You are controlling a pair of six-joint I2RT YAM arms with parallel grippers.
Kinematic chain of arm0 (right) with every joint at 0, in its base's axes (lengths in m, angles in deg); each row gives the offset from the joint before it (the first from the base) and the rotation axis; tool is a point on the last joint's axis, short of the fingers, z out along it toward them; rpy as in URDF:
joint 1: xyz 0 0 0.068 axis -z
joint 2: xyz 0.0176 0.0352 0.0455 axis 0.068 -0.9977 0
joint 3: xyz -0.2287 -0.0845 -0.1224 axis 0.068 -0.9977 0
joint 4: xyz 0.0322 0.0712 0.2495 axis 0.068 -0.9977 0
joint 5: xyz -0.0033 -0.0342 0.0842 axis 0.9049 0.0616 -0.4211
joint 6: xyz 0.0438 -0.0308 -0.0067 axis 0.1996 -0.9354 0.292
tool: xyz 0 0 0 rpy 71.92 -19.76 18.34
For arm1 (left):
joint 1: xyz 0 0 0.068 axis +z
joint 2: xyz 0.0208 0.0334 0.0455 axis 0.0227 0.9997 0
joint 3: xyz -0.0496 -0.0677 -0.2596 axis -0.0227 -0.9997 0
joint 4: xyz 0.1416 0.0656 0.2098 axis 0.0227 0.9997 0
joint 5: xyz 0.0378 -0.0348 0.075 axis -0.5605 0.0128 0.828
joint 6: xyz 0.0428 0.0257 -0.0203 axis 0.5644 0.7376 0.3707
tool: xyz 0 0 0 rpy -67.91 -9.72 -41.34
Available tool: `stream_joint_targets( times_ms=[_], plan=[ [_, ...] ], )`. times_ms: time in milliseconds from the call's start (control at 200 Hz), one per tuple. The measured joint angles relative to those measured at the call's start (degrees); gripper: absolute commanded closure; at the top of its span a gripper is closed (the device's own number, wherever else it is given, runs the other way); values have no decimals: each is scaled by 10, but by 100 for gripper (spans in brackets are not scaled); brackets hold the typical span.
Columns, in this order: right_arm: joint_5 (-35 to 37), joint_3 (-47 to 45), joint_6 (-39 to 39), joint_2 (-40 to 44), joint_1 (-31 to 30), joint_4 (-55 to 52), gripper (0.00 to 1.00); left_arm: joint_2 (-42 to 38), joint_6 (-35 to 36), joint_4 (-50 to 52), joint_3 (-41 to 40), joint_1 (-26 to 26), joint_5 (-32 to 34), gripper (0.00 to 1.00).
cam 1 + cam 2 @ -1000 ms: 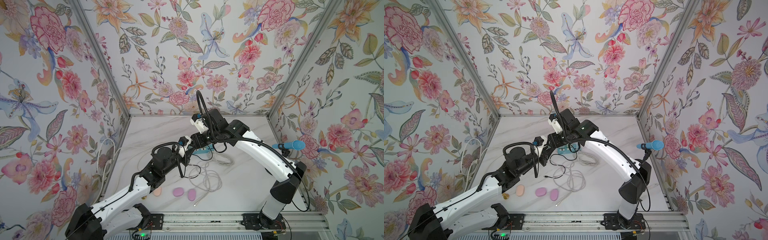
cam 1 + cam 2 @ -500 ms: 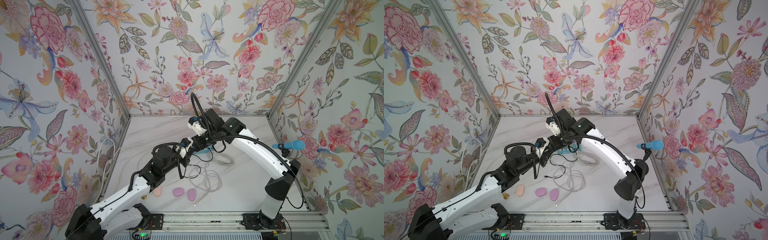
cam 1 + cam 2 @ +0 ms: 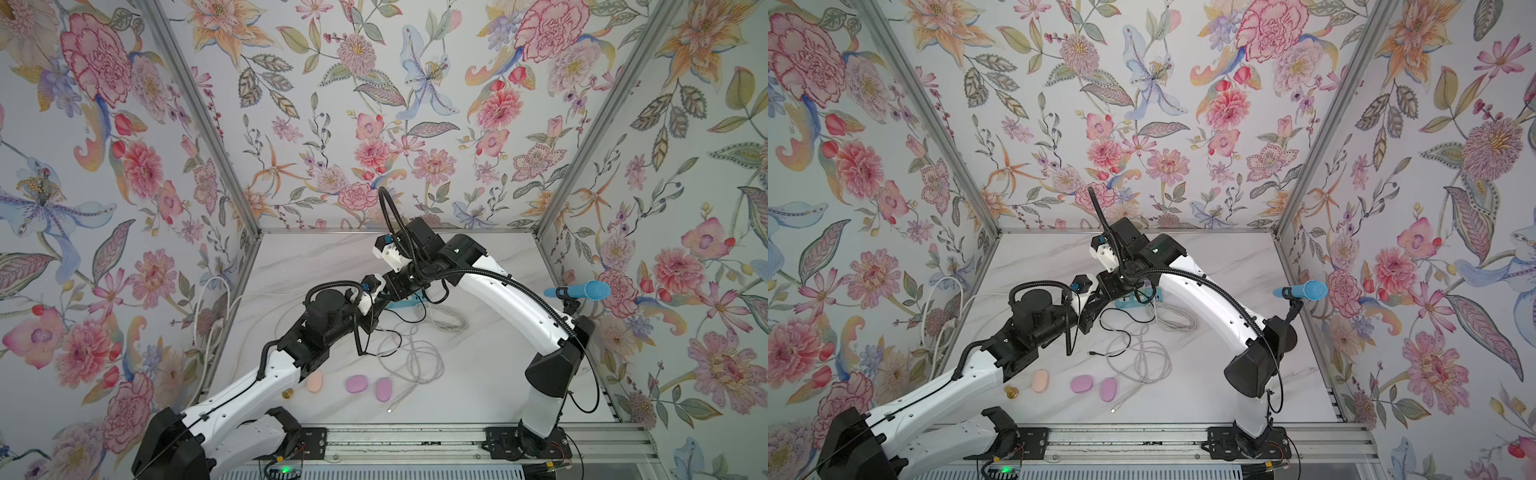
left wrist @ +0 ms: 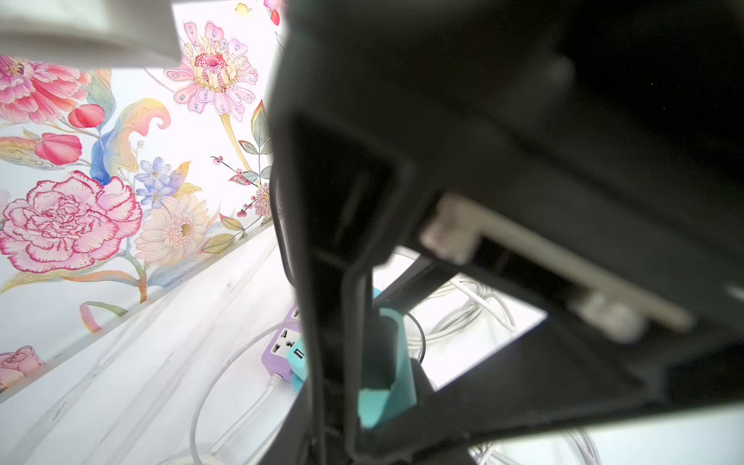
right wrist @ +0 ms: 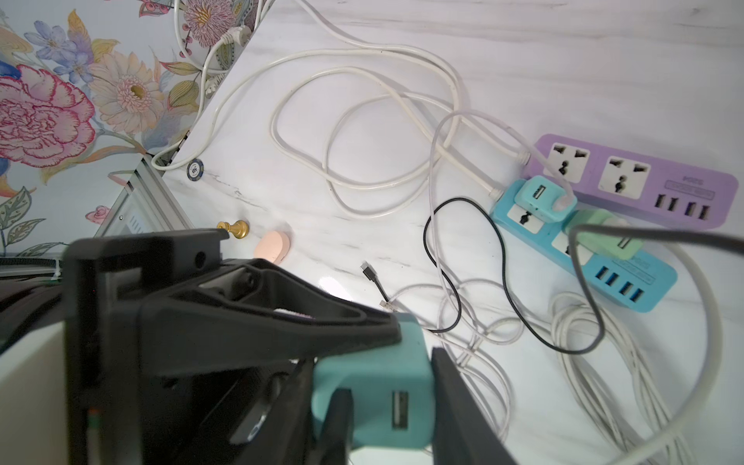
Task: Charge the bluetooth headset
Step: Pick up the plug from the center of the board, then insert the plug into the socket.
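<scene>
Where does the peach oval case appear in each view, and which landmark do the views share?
In a top view: peach oval case, leftmost of three ovals.
In a top view: the case between brass knob and purple oval.
Left wrist: not in it.
Right wrist: the case lying beside the brass knob.
Shared landmark: the brass knob, missing only from the left wrist.

Robot lab booth: floral panels [image 3: 374, 104], aluminium frame [image 3: 199, 124]

Left arm [image 3: 257, 399] & right arm [image 3: 494, 303]: white shells w/ small holes, black joints, black ribbed cable loops [image 3: 388, 208] (blue plug [image 3: 387, 240] at each wrist cam). Left gripper [image 4: 382, 362], right gripper [image 5: 394, 410]: black, angular fingers [image 5: 463, 402].
</scene>
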Motion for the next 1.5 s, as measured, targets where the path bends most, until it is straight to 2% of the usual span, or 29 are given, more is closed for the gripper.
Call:
stream_joint_targets(
  times_ms=[35, 60, 85, 195, 245, 345, 500, 620, 745, 896, 1006, 1111, 1221, 1501],
  plan=[
    [0, 0, 0, 0, 0, 0, 100, 0, 0, 0, 0, 0, 0, 69],
    [0, 0, 0, 0, 0, 0, 100, 0, 0, 0, 0, 0, 0, 53],
    [-1, 0, 3, 0, 1, 0, 100, 0, 0, 0, 0, 0, 0, 43],
    [-19, -3, 21, 0, 10, -3, 100, 0, -6, -10, 1, 3, 4, 16],
    [-25, -7, 25, 0, 18, -4, 100, 0, -6, -20, 2, 4, 4, 10],
    [-31, -34, 33, 9, 42, -4, 100, -1, -16, -34, 5, 7, 4, 9],
    [-22, -133, 36, 70, 87, -2, 100, -2, -28, -37, 7, 20, 3, 9],
    [9, -205, 36, 126, 131, -18, 100, 2, -47, -36, 8, 47, 5, 10],
    [39, -231, 43, 152, 188, -18, 100, 21, -66, -38, 14, 66, 4, 11],
    [42, -259, 84, 176, 252, 60, 100, 47, -85, -50, 22, 71, 0, 12],
    [33, -273, 123, 175, 273, 146, 100, 55, -95, -55, 22, 71, -2, 13],
    [34, -263, 142, 144, 276, 207, 100, 55, -102, -61, 22, 71, -1, 13],
    [46, -224, 139, 75, 274, 243, 100, 53, -103, -61, 22, 71, 2, 13],
    [123, -111, 85, -91, 249, 262, 100, 50, -103, -57, 22, 71, 33, 13]
  ],
)
